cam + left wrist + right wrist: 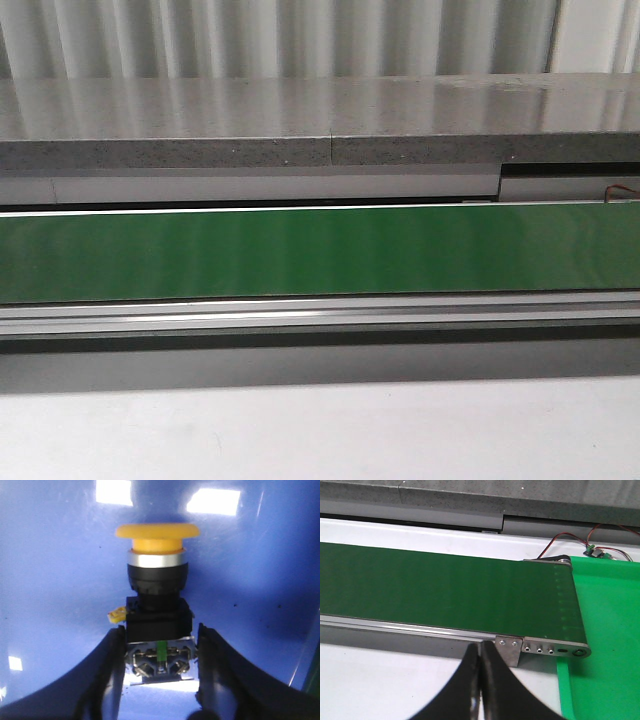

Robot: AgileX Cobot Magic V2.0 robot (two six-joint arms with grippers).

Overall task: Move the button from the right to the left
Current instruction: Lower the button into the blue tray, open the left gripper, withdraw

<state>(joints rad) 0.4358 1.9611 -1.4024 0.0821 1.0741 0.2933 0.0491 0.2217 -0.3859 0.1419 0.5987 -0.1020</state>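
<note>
The left hand (160, 655) grips the button (158, 605) by its blocky rear body, fingers pressed to both sides, over a glossy blue tray (50, 605), so the transfer looks nearly finished, with only the release left. The right hand (480, 680) is closed and empty beside the matte green belt (445, 590). The button has a smooth yellow mushroom cap above a black collar.

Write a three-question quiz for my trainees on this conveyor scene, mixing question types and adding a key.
1. True or false: the right gripper is shut with nothing between its fingers.
2. What lies between the left gripper fingers?
A. a cable
B. the button
C. nothing
3. Fill in: the surface behind the button's yellow cap is ____.

Key:
1. True.
2. B; the fingers flank its rear body, though contact can't be confirmed.
3. Blue.
</note>
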